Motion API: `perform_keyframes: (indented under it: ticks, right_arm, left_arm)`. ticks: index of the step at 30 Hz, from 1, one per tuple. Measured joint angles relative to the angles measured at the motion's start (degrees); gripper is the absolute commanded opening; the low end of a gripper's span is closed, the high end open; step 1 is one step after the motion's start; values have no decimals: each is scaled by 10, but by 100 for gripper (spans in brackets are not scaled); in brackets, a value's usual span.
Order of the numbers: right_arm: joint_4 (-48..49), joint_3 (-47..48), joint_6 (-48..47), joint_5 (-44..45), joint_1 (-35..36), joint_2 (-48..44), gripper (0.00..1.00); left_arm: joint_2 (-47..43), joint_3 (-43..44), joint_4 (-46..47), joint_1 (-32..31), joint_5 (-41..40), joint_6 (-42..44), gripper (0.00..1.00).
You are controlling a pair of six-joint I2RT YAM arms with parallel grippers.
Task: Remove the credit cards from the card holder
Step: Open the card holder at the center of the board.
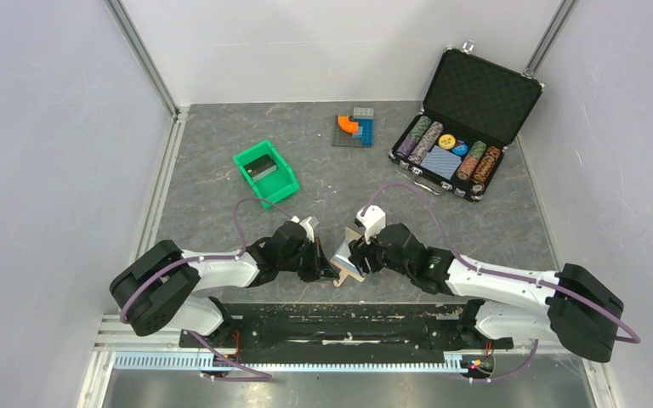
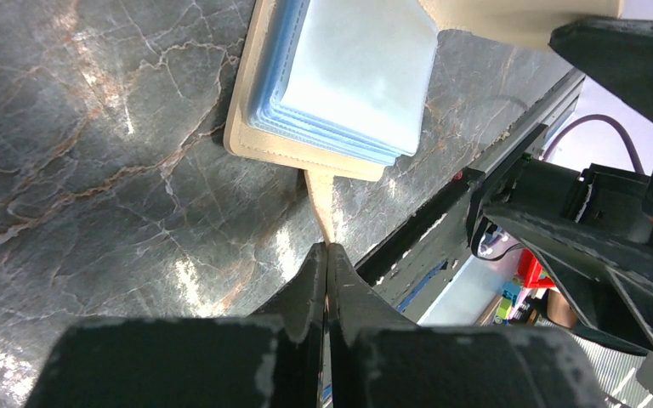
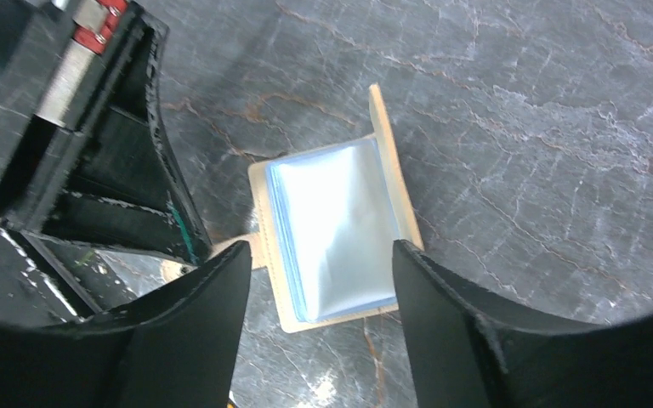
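Left pincer (image 2: 327, 255) is closed tight on the thin strap tab (image 2: 321, 200) of the card holder (image 3: 332, 229). The right pincer (image 3: 319, 251) is held wide above the same holder, with one finger at each side and apart from it.

Pale plain walls (image 1: 51, 127) with metal corner posts (image 1: 140, 51) close the room on three sides. The surface (image 1: 221, 136) is dark grey with a marble pattern of thin light and brown veins.

At the far right stands a black case (image 1: 485, 89) with its lid up, and rows of poker chips (image 1: 421, 136) lie inside. A green bin (image 1: 279, 185) sits left of the middle. Between them, at the far side, is a small group of orange and blue blocks (image 1: 355, 127).

The card holder lies near the front edge of the surface, between the two pincers. It is spread open: one half lies flat with the light blue pockets (image 2: 357, 76) upward, and the other tan half stands up along one side. Whether the credit cards are in the pockets, I cannot tell.
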Motion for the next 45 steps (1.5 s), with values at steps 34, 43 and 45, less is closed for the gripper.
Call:
perform_keyframes:
  ticks: [34,43,45]
  right_arm:
    - [-24,-2,3,-12,-89,97,59]
    - [-2,-1,7,-128,-82,26,68]
    - [7,-1,5,-136,-78,28,69]
  left_arm:
    - [-32,20,-94,0,-36,47,2]
    - [-32,20,-93,0,-35,48,2]
    - [-32,20,-93,0,-34,47,2]
